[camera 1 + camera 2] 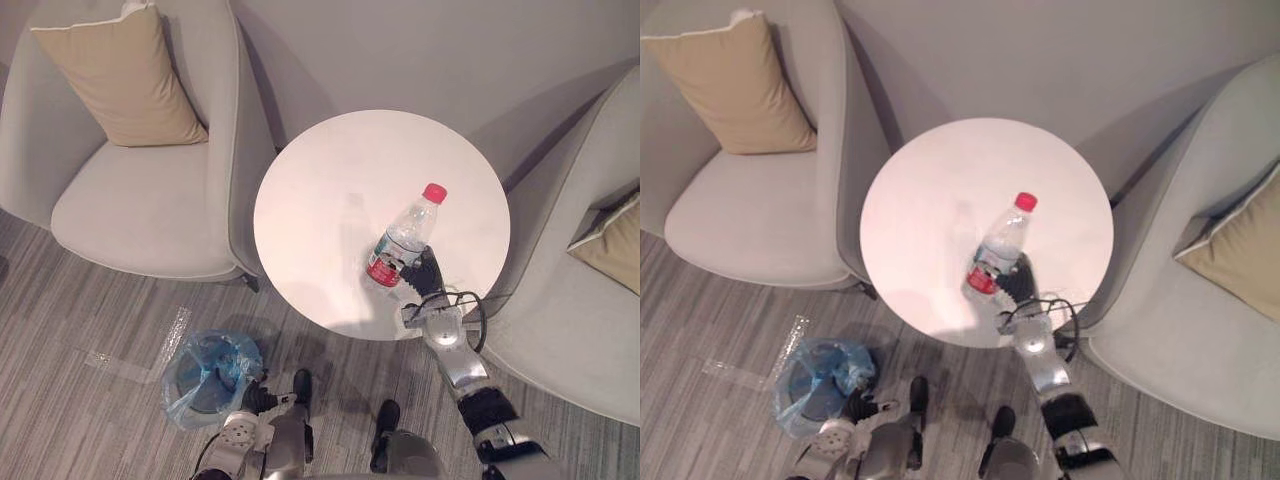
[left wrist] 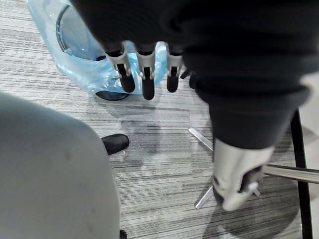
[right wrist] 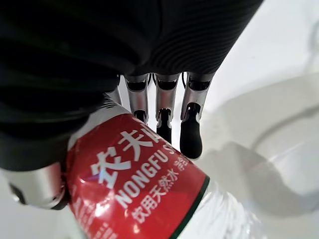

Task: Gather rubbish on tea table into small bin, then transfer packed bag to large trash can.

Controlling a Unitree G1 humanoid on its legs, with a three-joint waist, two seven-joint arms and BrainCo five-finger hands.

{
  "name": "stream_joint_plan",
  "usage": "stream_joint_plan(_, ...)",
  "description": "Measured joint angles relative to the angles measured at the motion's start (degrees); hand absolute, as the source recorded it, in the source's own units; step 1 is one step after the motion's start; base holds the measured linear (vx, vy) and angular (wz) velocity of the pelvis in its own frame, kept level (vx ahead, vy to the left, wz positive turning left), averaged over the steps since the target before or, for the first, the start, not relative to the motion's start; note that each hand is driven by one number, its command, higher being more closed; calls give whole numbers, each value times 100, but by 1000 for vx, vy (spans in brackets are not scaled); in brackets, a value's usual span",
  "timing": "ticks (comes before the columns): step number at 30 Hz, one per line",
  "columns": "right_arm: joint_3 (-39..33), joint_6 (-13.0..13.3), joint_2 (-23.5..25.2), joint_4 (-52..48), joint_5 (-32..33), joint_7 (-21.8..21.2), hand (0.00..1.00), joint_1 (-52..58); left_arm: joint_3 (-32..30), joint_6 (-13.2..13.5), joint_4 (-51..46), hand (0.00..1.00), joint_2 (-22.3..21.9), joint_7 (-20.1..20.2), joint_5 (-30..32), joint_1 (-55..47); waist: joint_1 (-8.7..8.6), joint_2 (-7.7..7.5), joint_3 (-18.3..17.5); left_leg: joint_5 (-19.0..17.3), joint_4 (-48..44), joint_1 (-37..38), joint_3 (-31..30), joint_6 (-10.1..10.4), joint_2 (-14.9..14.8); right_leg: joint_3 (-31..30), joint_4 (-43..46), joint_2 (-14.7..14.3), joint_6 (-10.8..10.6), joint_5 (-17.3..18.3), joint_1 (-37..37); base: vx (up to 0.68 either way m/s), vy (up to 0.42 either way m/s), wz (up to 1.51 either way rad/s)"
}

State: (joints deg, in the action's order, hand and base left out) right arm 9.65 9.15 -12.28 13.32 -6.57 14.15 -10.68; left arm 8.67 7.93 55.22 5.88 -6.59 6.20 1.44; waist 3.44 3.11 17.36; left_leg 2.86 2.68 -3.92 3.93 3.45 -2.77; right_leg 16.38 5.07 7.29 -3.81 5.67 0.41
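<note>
Bottle, clear plastic, red cap, red label: the one piece of rubbish seen on the round white surface, standing near the middle, toward the robot's side.

Right hand: at the bottle's lower half. Its fingers lie along one side of the label with the thumb on the other, closed round it (whether the base is clear of the surface cannot be told).

Left hand: low over the floor, fingers straight and slack, holding nothing, just beside the small bin.

Small bin: on the floor beside the surface, lined with a blue bag, mouth open.

Progress: early, by judgement. The bottle is grasped but not binned. Carrying it over, dropping it in, then packing and transferring the bag all remain.
</note>
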Motion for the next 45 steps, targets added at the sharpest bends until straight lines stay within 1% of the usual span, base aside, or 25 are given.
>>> stream_joint_plan(3,-13,58,40,-517,-3,-90,100,428,2,-55,15,0,4,7,93,0,-42,-11,-6,-17,15,100,102,4,-6,-146,41,3,-21,14,2,-30,12,-23)
stream_joint_plan(6,-8,86,111,-863,-17,-205,100,908,13,-104,63,0,14,11,159,-1,-106,-68,-49,-17,40,246,230,5,-13,-283,45,0,-58,37,67,-36,5,-24)
stream_joint_plan(9,66,114,120,-1081,-35,-284,100,1333,18,-113,179,0,27,15,160,-42,-144,-179,-245,-17,113,394,418,6,-35,-497,41,-24,-65,42,69,-21,7,-33)
stream_joint_plan(14,290,167,121,-1269,-544,-373,100,1872,156,-133,312,0,107,22,171,-123,-284,-372,-509,-68,111,626,764,22,-50,-889,162,-35,-86,27,32,-31,17,-35)
stream_joint_plan(17,380,166,120,-1268,-787,-404,100,1904,240,-130,333,0,136,34,174,-114,-319,-389,-516,-105,5,582,863,9,-51,-1008,589,-1,-142,77,-229,-70,22,-25)
stream_joint_plan(19,406,165,122,-1268,-981,-403,100,1956,307,-129,332,0,147,37,208,-104,-345,-415,-518,-224,-242,505,787,-35,-5,-1034,1015,99,-171,229,-349,-116,11,18)
stream_joint_plan(21,383,163,95,-1268,-1145,-377,100,1966,380,-129,330,0,152,39,274,-62,-345,-425,-542,-377,-553,233,569,-97,40,-1014,1140,204,-236,376,-351,-121,-3,56)
stream_joint_plan(22,381,164,106,-1272,-1151,-334,100,1958,379,-135,336,0,167,33,274,-43,-348,-435,-572,-363,-596,83,405,-77,71,-1071,1200,207,-276,532,-362,-84,-21,88)
stream_joint_plan(23,384,161,127,-1272,-1152,-277,100,1954,365,-157,344,0,191,31,264,-28,-357,-461,-574,-267,-593,-34,211,-75,109,-1236,1625,182,-248,727,-488,-65,-36,109)
stream_joint_plan(25,386,152,112,-1271,-1154,-262,100,1906,344,-171,268,0,229,24,253,-17,-328,-553,-681,-82,-666,-263,-156,28,224,-1358,1562,157,-239,855,-527,-41,-84,102)
stream_joint_plan(26,398,122,59,-1270,-1172,-257,100,1724,294,-200,260,0,177,11,250,-18,-193,-459,-726,12,-658,-421,-235,69,141,-1325,1306,36,-141,764,-511,-60,-86,53)
stream_joint_plan(27,402,107,69,-1270,-1214,-239,100,1582,245,-202,256,0,149,8,251,-14,-137,-406,-709,114,-581,-424,-288,52,48,-1272,1107,-46,-112,648,-435,-67,-45,19)
stream_joint_plan(31,505,122,136,-1272,-1255,-153,100,1256,251,-210,264,0,112,-40,252,-17,-66,-265,-691,394,-359,-470,-551,115,-131,-987,508,-305,10,297,-159,-86,-55,32)
stream_joint_plan(33,514,124,105,-1271,-1248,-154,100,1308,253,-203,261,0,40,-63,245,20,-64,-128,-615,498,-359,-568,-738,142,-152,-816,432,-372,48,212,-111,-92,-49,43)
stream_joint_plan(34,516,114,80,-1270,-1249,-159,100,1327,253,-199,248,0,-14,-80,240,30,-61,-13,-551,556,-357,-604,-805,142,-160,-742,483,-401,59,209,-119,-111,-28,33)
stream_joint_plan(35,515,83,65,-1270,-1250,-159,100,1334,257,-198,201,0,-70,-81,207,23,-41,155,-477,431,-327,-633,-782,7,-184,-683,576,-473,99,210,-132,-138,-35,35)
stream_joint_plan(36,516,71,67,-1269,-1251,-159,100,1351,285,-202,205,0,-76,-76,210,13,-56,222,-475,331,-299,-680,-636,-90,-221,-620,564,-478,136,214,-121,-147,-48,57)
stream_joint_plan(37,500,48,93,-1264,-1250,-157,100,1362,325,-202,270,0,-38,-68,231,30,-141,159,-470,-31,-380,-732,-177,-424,-225,-593,434,-392,288,290,-134,-112,-31,88)
stream_joint_plan(38,425,56,113,-1274,-1241,-142,100,1368,325,-201,276,0,-45,-46,258,62,-229,121,-462,-388,-671,-929,247,-834,-249,-467,390,-273,335,263,-156,-168,-12,118)
stream_joint_plan(40,212,-34,99,-1258,-1165,-70,100,1393,386,-206,261,0,-59,-18,282,108,-322,144,-490,-360,-2127,-1390,825,-873,-395,58,522,-29,315,185,-231,-142,23,104)
stream_joint_plan(41,128,-36,101,-1259,-1133,-20,100,1410,473,-214,265,0,-48,-28,326,111,-374,152,-501,-567,-2900,-1353,1166,-898,-540,236,560,42,317,189,-224,-50,25,65)
stream_joint_plan(42,105,-37,101,-1259,-1133,-5,100,1411,496,-216,266,0,-46,-31,364,118,-383,148,-501,-707,-3042,-1300,1289,-875,-583,273,559,62,310,185,-219,-17,50,65)
stream_joint_plan(43,52,-54,104,-1259,-1132,25,100,1418,602,-232,284,0,-37,-41,405,114,-406,124,-517,-1018,-3075,-1055,1506,-663,-634,408,548,127,261,155,-212,34,112,75)
stream_joint_plan(44,-50,-68,106,-1260,-1132,39,100,1432,709,-242,316,0,-81,-37,492,97,-453,132,-538,-1130,-2573,-679,1637,-372,-615,553,515,149,178,108,-191,47,128,77)
stream_joint_plan(45,-82,-70,104,-1258,-1128,42,100,1433,717,-242,325,0,-105,-36,503,91,-453,156,-554,-1129,-2325,-599,1604,-272,-565,593,494,139,150,93,-184,50,152,86)
